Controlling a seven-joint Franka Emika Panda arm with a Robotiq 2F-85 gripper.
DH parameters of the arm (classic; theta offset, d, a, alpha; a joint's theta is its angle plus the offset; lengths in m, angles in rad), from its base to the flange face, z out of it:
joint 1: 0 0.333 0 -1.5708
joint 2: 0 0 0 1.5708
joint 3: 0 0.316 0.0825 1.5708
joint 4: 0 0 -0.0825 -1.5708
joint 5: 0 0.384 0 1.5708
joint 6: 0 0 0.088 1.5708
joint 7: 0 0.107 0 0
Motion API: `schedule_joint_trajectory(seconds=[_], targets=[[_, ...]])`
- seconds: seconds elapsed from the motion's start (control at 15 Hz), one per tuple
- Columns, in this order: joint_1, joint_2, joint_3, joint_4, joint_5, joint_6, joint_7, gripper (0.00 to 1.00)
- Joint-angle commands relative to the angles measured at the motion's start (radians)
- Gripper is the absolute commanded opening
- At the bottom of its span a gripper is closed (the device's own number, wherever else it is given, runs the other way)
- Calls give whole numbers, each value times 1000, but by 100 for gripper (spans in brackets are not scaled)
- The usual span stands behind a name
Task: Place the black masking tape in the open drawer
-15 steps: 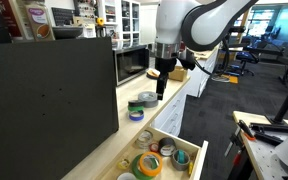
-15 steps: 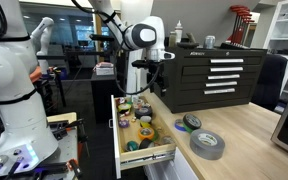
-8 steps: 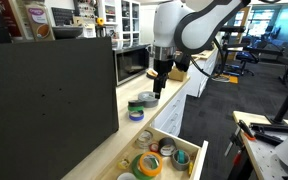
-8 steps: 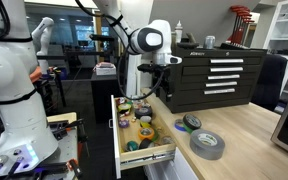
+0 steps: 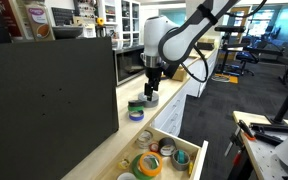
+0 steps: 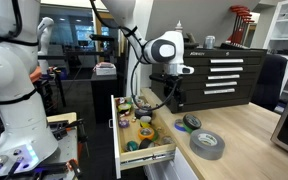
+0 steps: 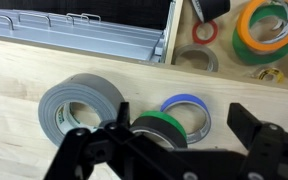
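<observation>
Black masking tape [image 7: 156,130] lies on the bench [image 7: 24,75] well below the spread, empty fingers of the claw [image 7: 176,135]. An exterior view shows the whole open drawer [image 6: 147,156] near the claw.

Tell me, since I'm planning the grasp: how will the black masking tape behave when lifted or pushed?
The black masking tape lies flat, so it probably won't roll. A small wound ring, it is likely stiff and light. The blue tape roll and grey tape roll sit close beside it, so a push would likely nudge them.
</observation>
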Motion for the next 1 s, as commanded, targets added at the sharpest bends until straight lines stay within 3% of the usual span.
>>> schedule_joint_trajectory(seconds=[0.0, 0.4, 0.93], targets=[[-4, 103, -18, 100, -8, 39, -27, 100], [-33, 215, -6, 213, 12, 49, -156, 100], [-117, 296, 95, 292, 142, 17, -402, 100]])
